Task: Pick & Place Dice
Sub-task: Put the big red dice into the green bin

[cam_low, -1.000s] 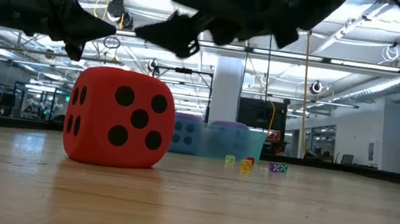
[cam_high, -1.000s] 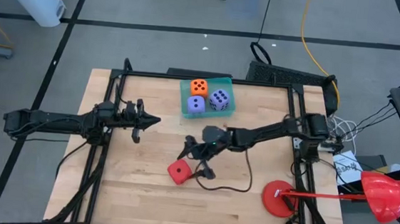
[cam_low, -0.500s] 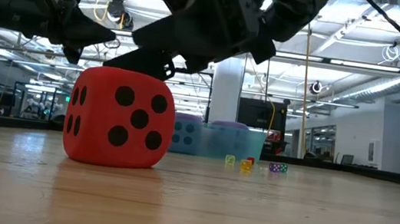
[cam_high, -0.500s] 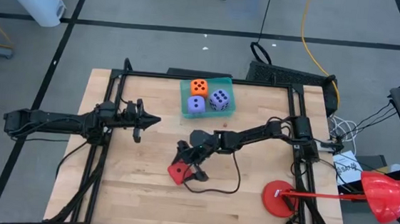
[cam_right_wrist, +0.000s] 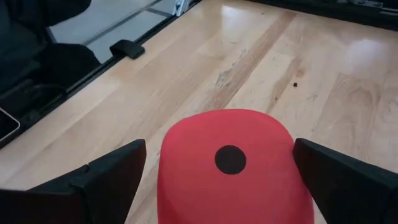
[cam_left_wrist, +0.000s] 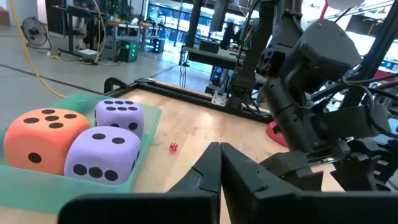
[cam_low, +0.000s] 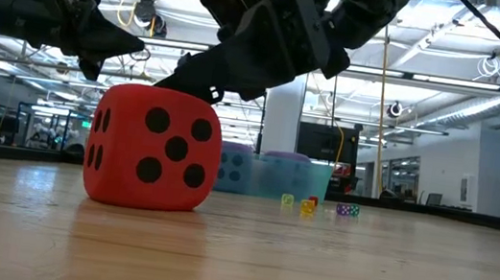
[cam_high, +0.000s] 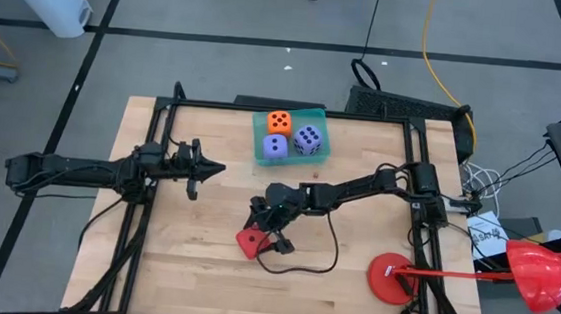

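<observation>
The red die (cam_high: 247, 242) (cam_low: 153, 148) rests on one face on the wooden table, its one-pip face (cam_right_wrist: 230, 160) toward the right wrist camera. My right gripper (cam_high: 266, 231) (cam_right_wrist: 227, 183) is open and hangs low over it, with a finger (cam_right_wrist: 109, 177) to one side and the other finger (cam_right_wrist: 348, 186) to the other. The orange die (cam_high: 279, 121) and two purple dice (cam_high: 274, 147) (cam_high: 308, 138) sit in a teal tray (cam_high: 260, 125). My left gripper (cam_high: 217, 170) (cam_left_wrist: 219, 168) is shut and waits above the table's left half. My right gripper comes at the red die from above, slanting from the table's right. Its open fingers straddle the upper part (cam_low: 183, 100) of the die, which stays flat on the table. I cannot tell whether either finger touches it.
A red round disc (cam_high: 389, 278) lies near the table's right near corner, with a red handle running off to the right. A black cable (cam_high: 302, 264) loops on the wood near the red die. Tiny dice (cam_low: 309, 204) lie farther back. A black frame (cam_high: 163, 118) edges the table.
My right gripper has moved toward the table's near left and down, from beside the red die to just over it with its fingers open around it. Over the last half second it has sunk only slightly.
</observation>
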You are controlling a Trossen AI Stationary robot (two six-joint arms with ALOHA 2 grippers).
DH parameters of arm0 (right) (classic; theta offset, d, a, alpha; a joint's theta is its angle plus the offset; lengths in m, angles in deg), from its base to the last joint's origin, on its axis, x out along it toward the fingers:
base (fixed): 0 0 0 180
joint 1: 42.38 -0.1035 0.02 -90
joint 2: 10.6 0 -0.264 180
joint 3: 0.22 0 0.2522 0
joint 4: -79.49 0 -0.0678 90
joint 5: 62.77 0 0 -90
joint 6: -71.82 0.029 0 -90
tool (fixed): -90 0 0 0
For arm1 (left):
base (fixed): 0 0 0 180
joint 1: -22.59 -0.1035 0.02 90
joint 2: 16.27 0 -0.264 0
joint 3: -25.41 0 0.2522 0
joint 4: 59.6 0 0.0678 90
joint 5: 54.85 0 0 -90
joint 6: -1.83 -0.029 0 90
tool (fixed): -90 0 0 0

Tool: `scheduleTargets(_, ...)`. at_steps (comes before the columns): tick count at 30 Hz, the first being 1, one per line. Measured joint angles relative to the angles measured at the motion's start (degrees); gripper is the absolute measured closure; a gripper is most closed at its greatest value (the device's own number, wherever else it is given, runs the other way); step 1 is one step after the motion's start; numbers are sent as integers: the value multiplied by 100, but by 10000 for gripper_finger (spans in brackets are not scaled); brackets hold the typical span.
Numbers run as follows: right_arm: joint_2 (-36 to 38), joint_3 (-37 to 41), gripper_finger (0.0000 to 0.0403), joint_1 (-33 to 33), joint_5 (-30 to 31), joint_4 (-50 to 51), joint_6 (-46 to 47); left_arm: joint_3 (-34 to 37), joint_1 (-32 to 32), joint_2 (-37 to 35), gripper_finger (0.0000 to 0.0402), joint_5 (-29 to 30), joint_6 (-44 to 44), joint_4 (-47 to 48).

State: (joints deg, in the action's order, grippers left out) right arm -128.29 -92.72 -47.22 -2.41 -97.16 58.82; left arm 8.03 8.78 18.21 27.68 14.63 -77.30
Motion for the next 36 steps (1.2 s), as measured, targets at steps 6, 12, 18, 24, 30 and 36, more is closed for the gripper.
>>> scheduleTargets(6, -17, 7, 3, -9, 367, -172, -28, 0, 1, 0, 389, -2, 2, 0)
scheduleTargets(12, 140, 17, 3, -57, 403, -434, 2, 0, 0, 0, 375, -4, 2, 0)
scheduleTargets(18, 127, 22, 3, -51, 393, -288, 156, 0, 0, 0, 388, -7, -17, 71)
scheduleTargets(24, 136, 22, 3, -6, 532, 253, 129, 0, 0, 0, 396, -7, -20, 145)
scheduleTargets(30, 140, 15, 3, -42, 529, 426, 1, 0, 2, 0, 376, -9, -7, 138)
scheduleTargets(36, 140, 15, 3, -92, 546, 563, -177, 0, 1, 0, 385, -9, 0, 136)
